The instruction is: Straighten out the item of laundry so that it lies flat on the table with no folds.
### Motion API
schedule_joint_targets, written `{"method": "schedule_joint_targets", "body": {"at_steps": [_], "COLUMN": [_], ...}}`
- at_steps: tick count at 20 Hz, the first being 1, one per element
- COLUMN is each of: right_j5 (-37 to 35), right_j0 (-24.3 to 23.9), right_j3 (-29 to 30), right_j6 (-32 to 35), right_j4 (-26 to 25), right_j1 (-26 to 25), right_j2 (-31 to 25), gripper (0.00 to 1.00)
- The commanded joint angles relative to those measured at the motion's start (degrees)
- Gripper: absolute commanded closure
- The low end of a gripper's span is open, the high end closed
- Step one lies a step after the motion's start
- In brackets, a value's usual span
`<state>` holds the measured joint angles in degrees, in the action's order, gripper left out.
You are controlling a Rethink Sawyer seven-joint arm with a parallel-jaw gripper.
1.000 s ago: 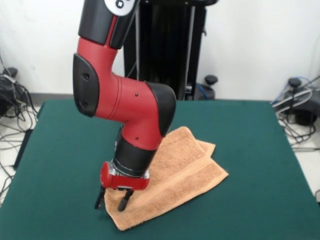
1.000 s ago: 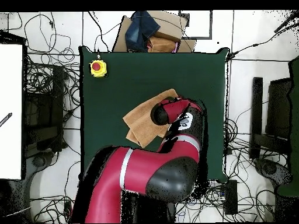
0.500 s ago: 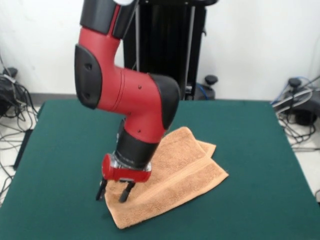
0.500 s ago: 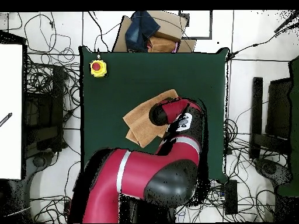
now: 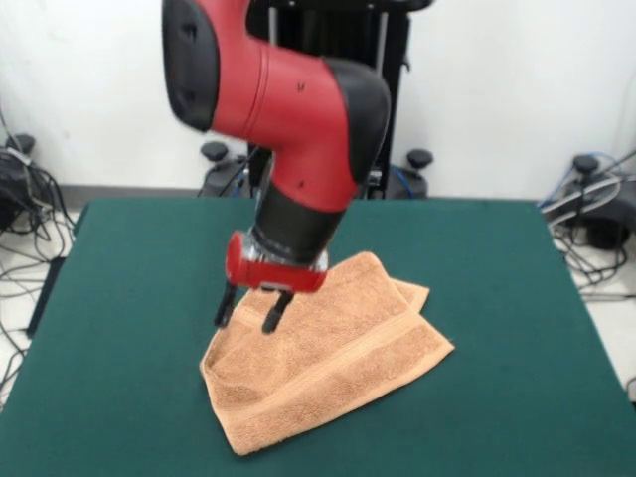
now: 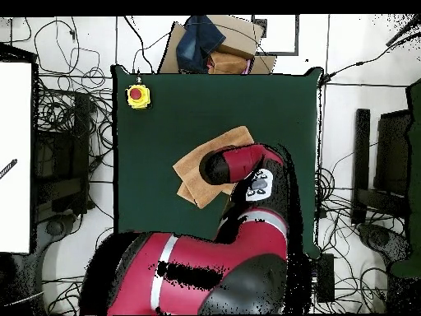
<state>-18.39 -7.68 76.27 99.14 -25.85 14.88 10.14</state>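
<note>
A peach-orange towel is seen lying folded and rumpled near the middle of the green table. Above its left corner, the gripper is held with jaws parted, and nothing is gripped between them.

Yellow box with red button at table corner. Cardboard with dark cloth beyond the edge. Cables across floor.
</note>
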Motion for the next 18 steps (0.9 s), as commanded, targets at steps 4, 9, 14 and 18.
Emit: {"method": "schedule_joint_targets", "body": {"at_steps": [4, 9, 14, 18], "right_j5": [-7.0, -7.1, -5.5, -6.4], "right_j0": [-0.6, 0.3, 6.2, 9.5], "right_j3": [10.0, 11.2, 9.3, 7.5], "right_j6": [-0.3, 3.1, 11.1, 13.8], "right_j4": [0.7, 1.9, 3.7, 5.0], "right_j1": [5.2, 4.4, 0.9, -1.5], "right_j2": [-8.6, -8.5, -4.6, -1.7], "gripper": [0.00, 0.00, 0.00, 0.00]}}
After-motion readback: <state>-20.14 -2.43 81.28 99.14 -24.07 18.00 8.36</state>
